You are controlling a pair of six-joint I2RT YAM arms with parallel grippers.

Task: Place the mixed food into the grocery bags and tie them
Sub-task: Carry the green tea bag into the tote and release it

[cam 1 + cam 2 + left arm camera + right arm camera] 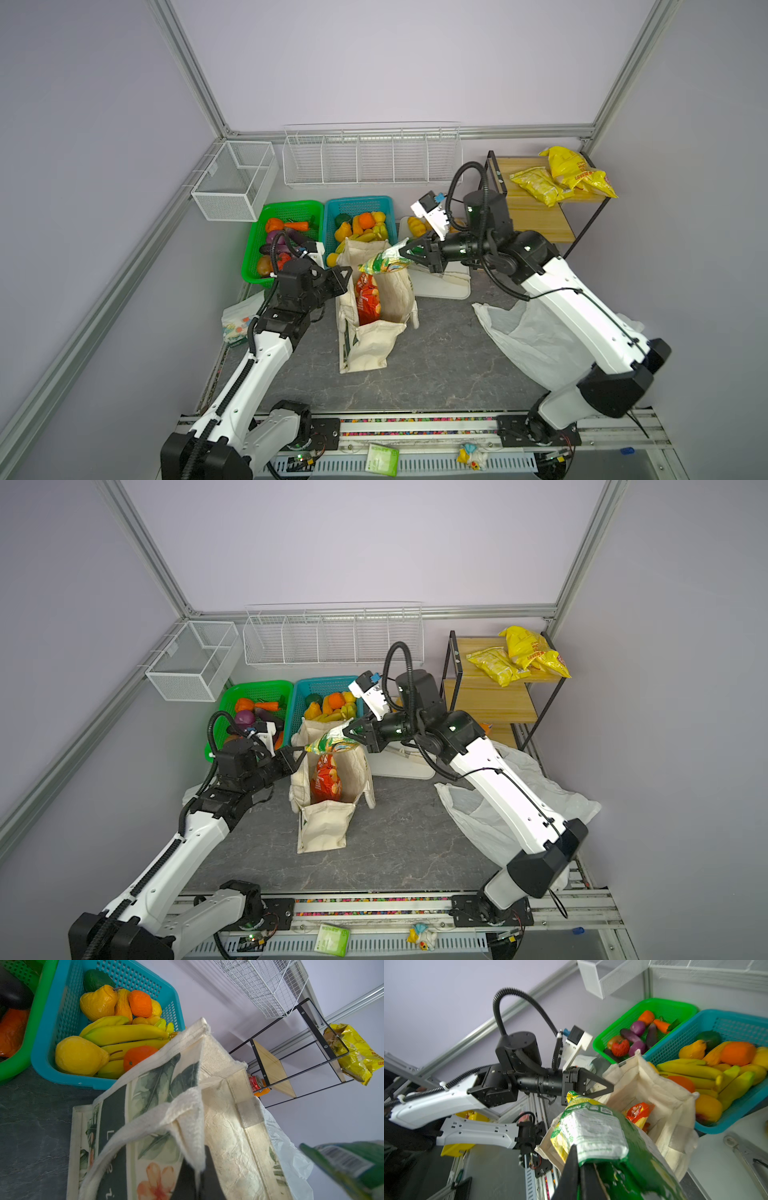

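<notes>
Two grippers are clamped shut, and each has hold of something. Take the back wall as 12 o'clock in both top views. The canvas tote (374,340) stands mid-table with its mouth open. Your left gripper (345,275) has its jaws closed on the tote's cream rim at its 9 o'clock side. In the left wrist view, the cloth is caught between the dark fingers (211,1178). Your right gripper (406,248) grips one end of the green-and-white snack packet (384,262). The packet hangs tilted over the 12 o'clock end of the tote's mouth and is not down inside. You cannot tell whether it brushes the rim. The red snack packet (368,301) already lies inside the tote. The plastic carrier bag (536,340) is spread on the table at 4 o'clock from the tote, partly under your right arm. The toy fruits (365,221) are heaped in the blue basket (357,200) at 12 o'clock, directly behind the tote.
</notes>
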